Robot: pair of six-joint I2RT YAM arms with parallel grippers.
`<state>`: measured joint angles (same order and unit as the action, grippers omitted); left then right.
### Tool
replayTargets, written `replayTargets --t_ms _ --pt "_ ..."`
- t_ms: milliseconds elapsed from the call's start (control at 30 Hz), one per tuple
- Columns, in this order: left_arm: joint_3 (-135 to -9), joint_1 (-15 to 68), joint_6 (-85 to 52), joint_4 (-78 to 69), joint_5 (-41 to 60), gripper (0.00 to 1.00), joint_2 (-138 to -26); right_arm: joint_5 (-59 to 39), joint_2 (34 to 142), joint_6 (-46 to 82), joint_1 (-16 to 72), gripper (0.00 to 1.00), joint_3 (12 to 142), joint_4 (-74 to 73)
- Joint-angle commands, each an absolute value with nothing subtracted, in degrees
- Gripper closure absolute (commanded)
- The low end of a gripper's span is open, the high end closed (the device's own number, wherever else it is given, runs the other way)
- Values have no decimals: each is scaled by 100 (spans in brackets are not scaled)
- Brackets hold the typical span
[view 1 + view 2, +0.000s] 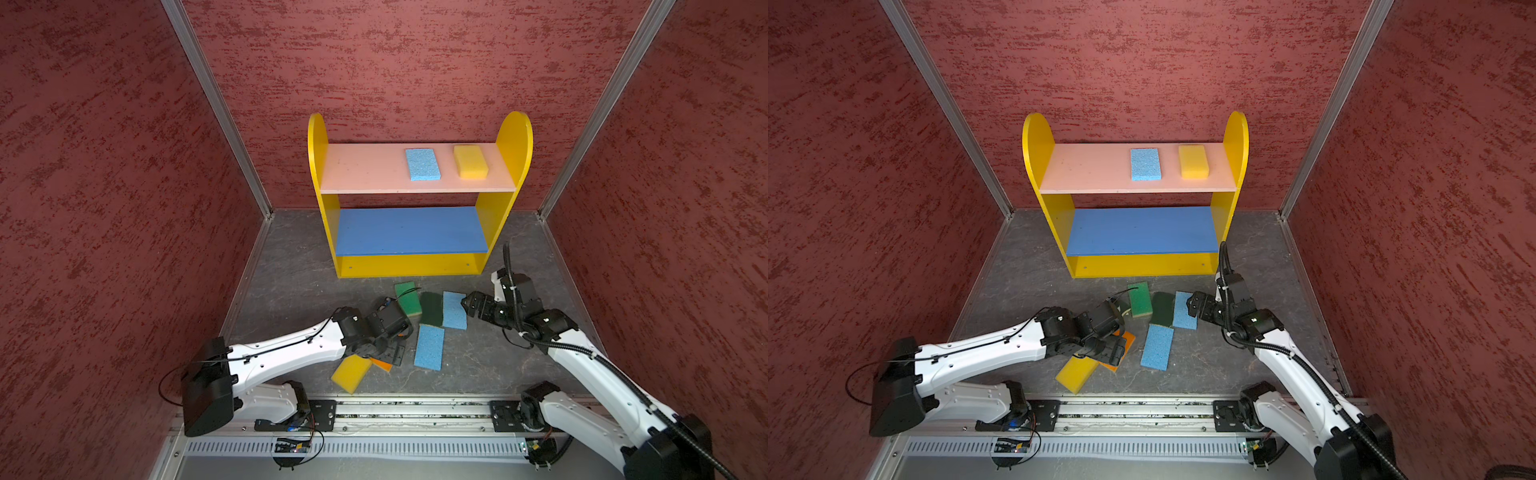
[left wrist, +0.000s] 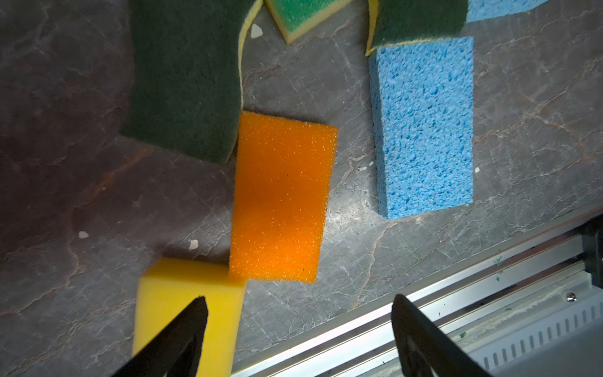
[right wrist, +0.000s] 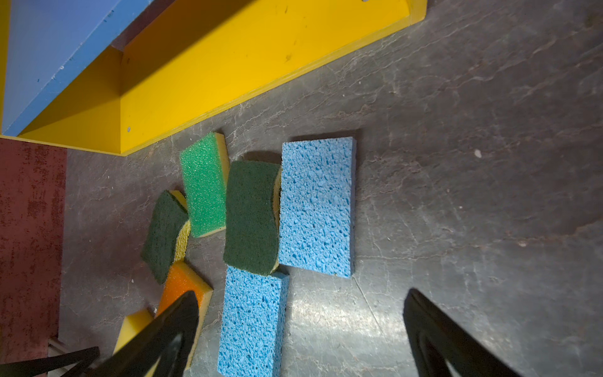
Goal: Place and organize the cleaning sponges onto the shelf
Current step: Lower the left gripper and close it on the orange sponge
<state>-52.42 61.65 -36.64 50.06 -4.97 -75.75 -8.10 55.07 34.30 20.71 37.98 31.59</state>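
And here's the left claw [image 2: 299, 302], low over the dark marbled floor [image 2: 98, 196], jaws spread wide with nothing in them: fully released. Right ahead of its tips lies the flat orange foam sponge [image 2: 280, 196]. One black finger [image 2: 182, 336] crosses in front of the chunky yellow foam block [image 2: 182, 284], which meets the orange sponge at a corner. Whether finger and block touch, I cannot tell. Past the orange sponge, away from the claw, a wavy dark-green scourer on a yellow base [image 2: 186, 81] touches its far corner. Out on the other finger's side, apart from the orange one, lies a light blue porous rectangular sponge [image 2: 424, 124].

Over to the right claw [image 3: 301, 293]: wide open as well, empty, above the floor. That same light blue sponge shows between its fingers in the wrist view, nearer one of them. Straight ahead sits a second light blue porous sponge [image 3: 316, 205], pressed side to side against a second wavy dark-green scourer [image 3: 253, 215]. Beyond that scourer is a bright green-topped rectangular sponge with a yellow underside [image 3: 204, 186].

Further ahead of both claws, against the back wall [image 1: 415, 62], stands the small shelf unit with yellow round-topped sides [image 1: 318, 166], a pale pink upper board [image 1: 361, 170] and a blue middle board [image 1: 407, 230]. On the pink board, toward the right claw's side, a third light blue sponge [image 1: 422, 164] and a second yellow foam block [image 1: 470, 162] lie flat, near each other but apart.
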Motion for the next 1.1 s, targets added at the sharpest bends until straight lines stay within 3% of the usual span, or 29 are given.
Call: replayTargets --t_ms 0,1067 --pt "-5147 6222 -3680 4679 -378 10 -7798 -669 5511 3498 2038 1 3802 3111" --pt "-4736 5701 -3041 3946 -206 6 -8837 -694 5783 3454 2039 1 3628 2883"
